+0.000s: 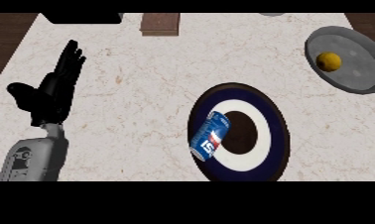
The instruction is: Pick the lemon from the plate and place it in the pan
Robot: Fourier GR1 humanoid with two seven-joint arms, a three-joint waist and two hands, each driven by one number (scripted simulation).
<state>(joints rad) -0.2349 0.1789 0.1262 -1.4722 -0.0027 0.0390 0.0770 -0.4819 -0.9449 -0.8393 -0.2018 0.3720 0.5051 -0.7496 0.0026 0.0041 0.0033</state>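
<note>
- Lemon [329, 61]: yellow, lying inside the grey pan [350, 80] at the far right of the desk [132, 104], well apart from the plate.
- Left hand [53, 94]: far left, open, fingers [70, 62] straight and pointing up, holding nothing.
- Black object [82, 18]: top edge, left.
- Brown block [159, 23]: top edge, right of the black object.
- Can [210, 135]: blue, with a red and white label whose lettering is only partly readable. It lies on its side on the left part of the plate [277, 129], which is dark blue with a white ring.
</note>
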